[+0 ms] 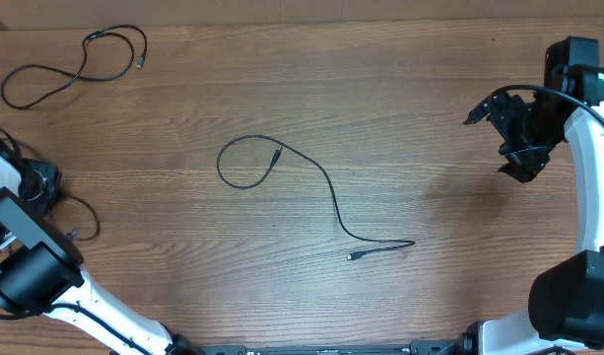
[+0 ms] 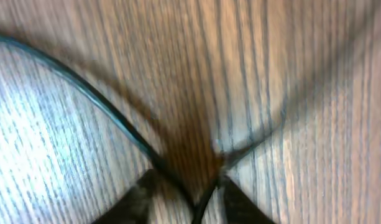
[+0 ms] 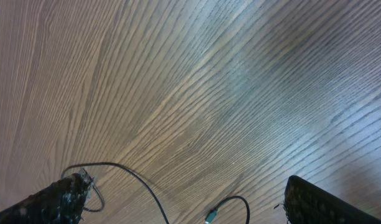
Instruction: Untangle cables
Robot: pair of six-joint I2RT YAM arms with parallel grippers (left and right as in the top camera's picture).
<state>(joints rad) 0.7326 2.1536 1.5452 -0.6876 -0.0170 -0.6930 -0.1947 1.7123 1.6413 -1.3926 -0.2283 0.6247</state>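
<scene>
Cable (image 2: 103, 106) sits inside half-closed left hand (image 2: 190, 202), unclamped; right hand (image 3: 187, 199) wide open, empty.

The table (image 1: 400, 99) is showing smooth brown wood grain with a light satin finish, throwing back pale glare in both wrist views. The middle cable (image 1: 326, 192) is looking like thin black plastic-sheathed cord, mostly matt; close up in the left wrist view a cable (image 2: 84, 93) is catching a faint glossy glint. The right arm (image 1: 599, 168) is wearing a smooth, glossy white plastic shell, while the right gripper (image 3: 187, 202) is presenting matt black fingers (image 3: 317, 202) with a grainy surface.
</scene>
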